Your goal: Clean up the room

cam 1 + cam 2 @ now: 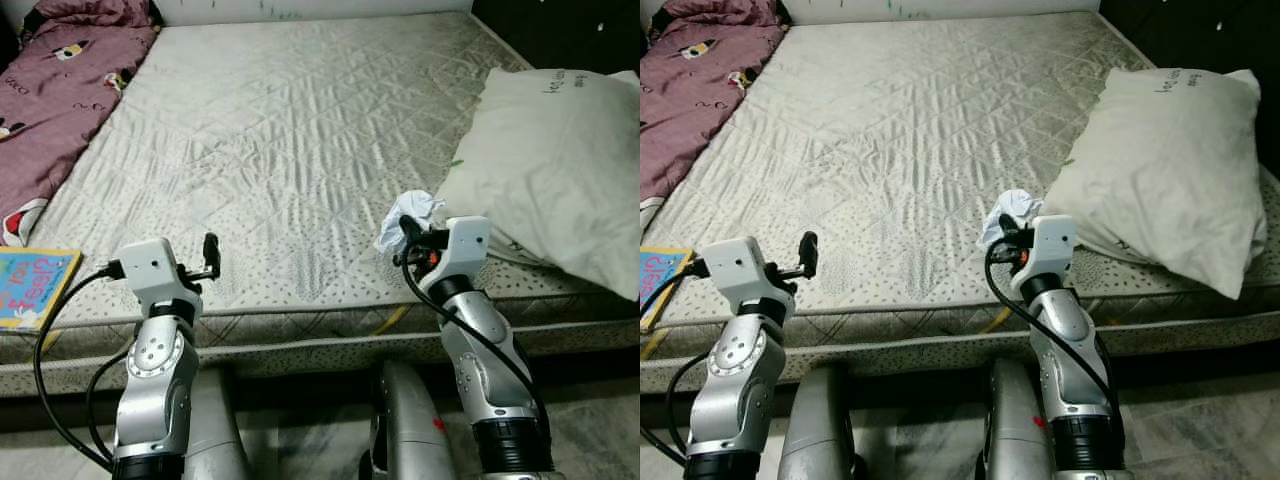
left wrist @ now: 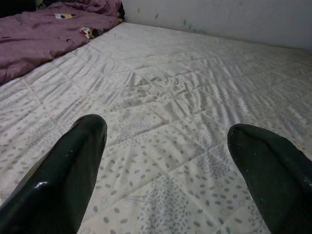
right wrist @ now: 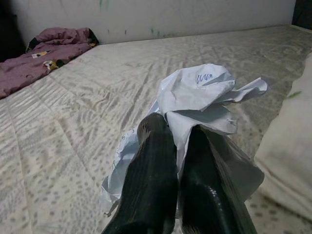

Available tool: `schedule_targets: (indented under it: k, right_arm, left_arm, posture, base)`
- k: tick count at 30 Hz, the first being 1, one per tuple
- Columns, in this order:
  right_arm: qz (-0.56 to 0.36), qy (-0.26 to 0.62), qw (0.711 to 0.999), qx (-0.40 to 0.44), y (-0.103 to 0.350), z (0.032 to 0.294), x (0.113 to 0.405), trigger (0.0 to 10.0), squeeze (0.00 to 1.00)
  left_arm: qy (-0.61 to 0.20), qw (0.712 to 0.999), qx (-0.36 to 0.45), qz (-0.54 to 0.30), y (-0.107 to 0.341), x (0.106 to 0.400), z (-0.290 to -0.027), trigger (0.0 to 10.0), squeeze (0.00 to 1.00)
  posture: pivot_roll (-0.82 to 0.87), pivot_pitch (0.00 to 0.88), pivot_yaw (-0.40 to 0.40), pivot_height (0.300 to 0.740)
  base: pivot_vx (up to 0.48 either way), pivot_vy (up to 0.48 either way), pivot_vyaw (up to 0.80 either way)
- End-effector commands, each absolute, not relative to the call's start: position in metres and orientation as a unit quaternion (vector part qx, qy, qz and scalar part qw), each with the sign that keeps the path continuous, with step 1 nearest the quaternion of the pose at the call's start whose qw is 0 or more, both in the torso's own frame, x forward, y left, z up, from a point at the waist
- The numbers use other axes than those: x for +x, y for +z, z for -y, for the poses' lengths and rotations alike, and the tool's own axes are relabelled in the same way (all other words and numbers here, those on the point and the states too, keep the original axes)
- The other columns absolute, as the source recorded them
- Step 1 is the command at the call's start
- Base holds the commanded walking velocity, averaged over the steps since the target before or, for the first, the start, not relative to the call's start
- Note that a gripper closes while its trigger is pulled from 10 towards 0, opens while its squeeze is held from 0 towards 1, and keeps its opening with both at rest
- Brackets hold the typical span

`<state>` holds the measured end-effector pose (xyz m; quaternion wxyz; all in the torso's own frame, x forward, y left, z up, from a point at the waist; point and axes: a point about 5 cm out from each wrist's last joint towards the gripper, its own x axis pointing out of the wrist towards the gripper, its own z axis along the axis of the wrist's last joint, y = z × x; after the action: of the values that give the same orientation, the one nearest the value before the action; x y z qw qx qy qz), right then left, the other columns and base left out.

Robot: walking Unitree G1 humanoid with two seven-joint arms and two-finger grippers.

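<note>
My right end effector is over the mattress, just past the front edge of the bed, and its two black fingers are closed on a crumpled white paper, which is lifted a little above the mattress. My left end effector hovers over the same front edge, on my left side, with its fingers wide apart and nothing between them. A colourful book lies on the bed corner just beside my left arm. A white pillow lies near the paper on my right, and farther away a purple blanket is heaped at the far left. I think the paper can slip out, because only a thin fold is pinched; a quick swing may shake it loose.
</note>
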<state>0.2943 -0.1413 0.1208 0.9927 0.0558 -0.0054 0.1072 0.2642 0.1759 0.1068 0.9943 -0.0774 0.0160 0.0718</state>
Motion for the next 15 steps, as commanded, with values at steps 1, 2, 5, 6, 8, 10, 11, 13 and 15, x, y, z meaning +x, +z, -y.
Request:
schedule_targets:
  k: [1, 2, 5, 6, 8, 10, 11, 13, 15]
  right_arm:
    - [0.01, 0.11, 0.992, 0.059, 0.1254, 0.1396, 0.2969, 10.0, 0.0]
    - [0.01, 0.11, 0.992, 0.059, 0.1254, 0.1396, 0.2969, 10.0, 0.0]
    - [0.009, 0.109, 0.992, 0.06, 0.1252, 0.1398, 0.2972, 10.0, 0.0]
    - [0.009, 0.108, 0.992, 0.06, 0.1252, 0.14, 0.2972, 10.0, 0.0]
    - [0.008, 0.107, 0.992, 0.06, 0.1251, 0.1406, 0.2977, 10.0, 0.0]
    - [0.007, 0.105, 0.993, 0.059, 0.1246, 0.1415, 0.2979, 10.0, 0.0]
    - [0.007, 0.104, 0.993, 0.059, 0.1244, 0.1418, 0.2978, 10.0, 0.0]
    - [0.005, 0.102, 0.993, 0.059, 0.1234, 0.1423, 0.2975, 10.0, 0.0]
    - [-0.003, 0.095, 0.994, 0.052, 0.1209, 0.1433, 0.2972, 10.0, 0.0]
  left_arm:
    - [0.066, 0.995, -0.08, -0.015, 0.107, 0.2633, -0.1755, 10.0, 0.0]
    - [0.066, 0.995, -0.08, -0.015, 0.107, 0.2633, -0.1755, 10.0, 0.0]
    - [0.059, 0.995, -0.084, -0.013, 0.1078, 0.2637, -0.1736, 10.0, 0.0]
    - [0.056, 0.995, -0.084, -0.013, 0.1081, 0.2639, -0.173, 10.0, 0.0]
    - [0.052, 0.995, -0.08, -0.011, 0.1087, 0.2645, -0.1721, 10.0, 0.0]
    - [0.06, 0.995, -0.073, -0.011, 0.1087, 0.2649, -0.1731, 10.0, 0.0]
    - [0.065, 0.995, -0.069, -0.011, 0.1086, 0.2649, -0.1737, 10.0, 0.0]
    - [0.075, 0.995, -0.063, -0.018, 0.1069, 0.2653, -0.1752, 10.0, 0.0]
    - [0.077, 0.995, -0.063, -0.024, 0.1052, 0.2659, -0.176, 10.0, 0.0]
  posture:
    - [-0.08, 0.0, -0.004, 0.622]
    - [-0.08, 0.0, -0.004, 0.622]
    - [-0.07, 0.0, -0.004, 0.641]
    - [-0.07, 0.0, -0.004, 0.646]
    - [-0.08, 0.0, -0.003, 0.656]
    - [-0.08, 0.0, -0.002, 0.67]
    - [-0.08, 0.0, -0.002, 0.679]
    - [-0.08, 0.0, -0.001, 0.689]
    - [-0.08, 0.0, 0.0, 0.702]
  base:
    - [0.0, 0.0, 0.0]
    - [0.0, 0.0, 0.0]
    - [0.0, 0.0, 0.0]
    - [0.0, 0.0, 0.0]
    - [0.0, 0.0, 0.0]
    - [0.0, 0.0, 0.0]
    - [0.0, 0.0, 0.0]
    - [0.0, 0.0, 0.0]
    - [0.0, 0.0, 0.0]
